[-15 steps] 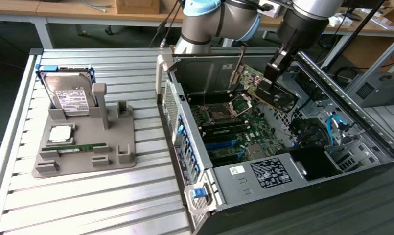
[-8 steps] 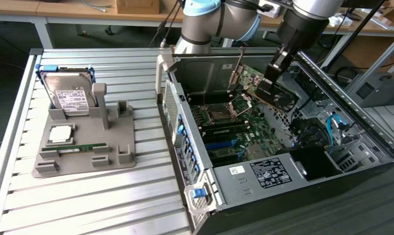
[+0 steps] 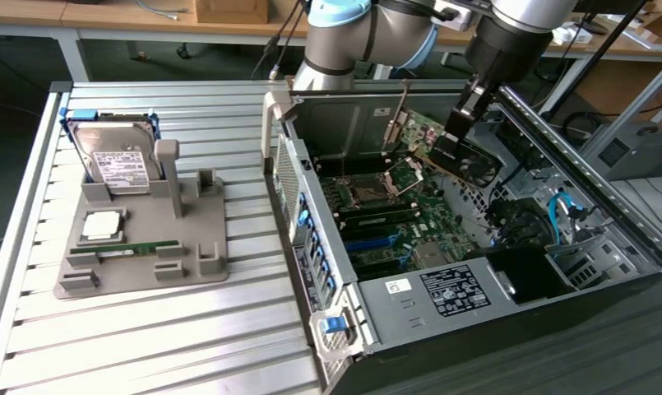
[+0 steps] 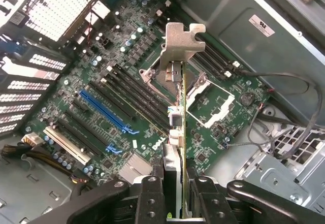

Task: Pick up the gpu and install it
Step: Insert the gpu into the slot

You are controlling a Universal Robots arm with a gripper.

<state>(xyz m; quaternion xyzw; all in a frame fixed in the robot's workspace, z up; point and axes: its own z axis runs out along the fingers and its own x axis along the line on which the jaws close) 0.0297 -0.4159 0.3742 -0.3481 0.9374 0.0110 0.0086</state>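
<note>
Gpu (image 3: 457, 160), a green board with a black fan cooler and a pale bent metal bracket, is pinched between the black fingers (image 4: 151, 198) over the motherboard (image 4: 101, 107), inside the open grey case (image 3: 342, 123).

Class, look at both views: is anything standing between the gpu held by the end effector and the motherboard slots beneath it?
Nothing visible. The gpu hangs clamped in the end effector above the open motherboard; the blue slots lie bare, and the loose cables run off to one side.
</note>
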